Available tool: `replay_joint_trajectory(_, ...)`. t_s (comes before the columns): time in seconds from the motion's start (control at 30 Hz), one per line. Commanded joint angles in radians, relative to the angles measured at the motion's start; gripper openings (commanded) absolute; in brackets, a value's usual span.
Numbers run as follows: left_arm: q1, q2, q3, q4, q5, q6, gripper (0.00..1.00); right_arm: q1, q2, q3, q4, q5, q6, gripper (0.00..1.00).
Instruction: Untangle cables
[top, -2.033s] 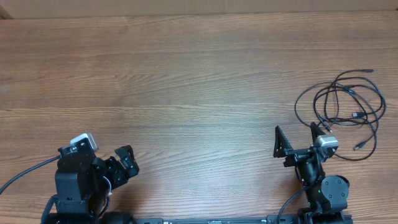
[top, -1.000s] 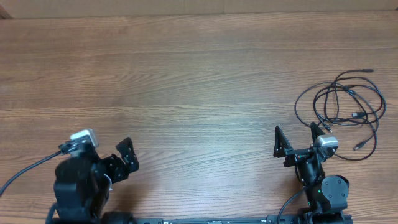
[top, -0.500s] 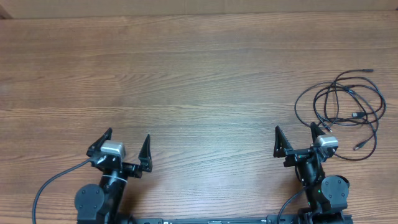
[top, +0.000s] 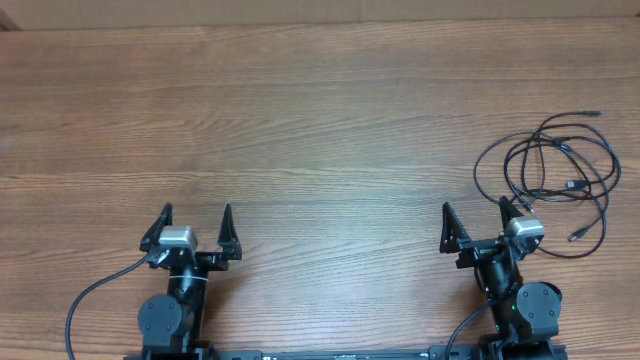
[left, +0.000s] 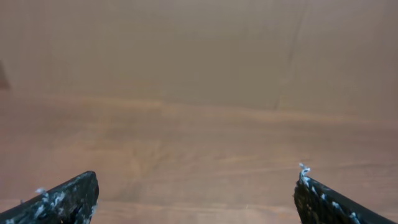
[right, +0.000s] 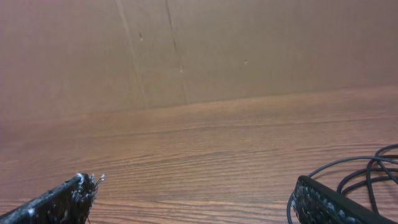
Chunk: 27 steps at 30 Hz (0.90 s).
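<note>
Cables (top: 556, 170) lie tangled on wooden table (top: 320, 120).

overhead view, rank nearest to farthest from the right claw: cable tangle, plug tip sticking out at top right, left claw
1. cable tangle, just ahead and right of the right claw
2. plug tip, farther back and to the right
3. left claw, far off to the left

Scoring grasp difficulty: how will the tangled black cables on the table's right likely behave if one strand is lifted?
The cables lie in loose overlapping loops, so probably floppy: one strand lifted would likely drag the others. They look thin and light, so a push would likely slide the whole bundle over the table.
</note>
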<state>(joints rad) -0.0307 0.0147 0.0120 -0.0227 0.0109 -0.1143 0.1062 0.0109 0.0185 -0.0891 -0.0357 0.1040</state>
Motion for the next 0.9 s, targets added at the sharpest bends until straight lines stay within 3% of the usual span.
replay_joint_trajectory(0.0,0.003,-0.011,-0.007,-0.056,-0.031,-0.019,1.0,0.006,-0.008,-0.01,0.005,0.012,-0.004,1.0)
replay_joint_trajectory(0.87,0.003,-0.011,-0.007,-0.055,-0.019,-0.021,1.0,0.006,-0.008,-0.01,0.005,0.012,-0.004,1.0)
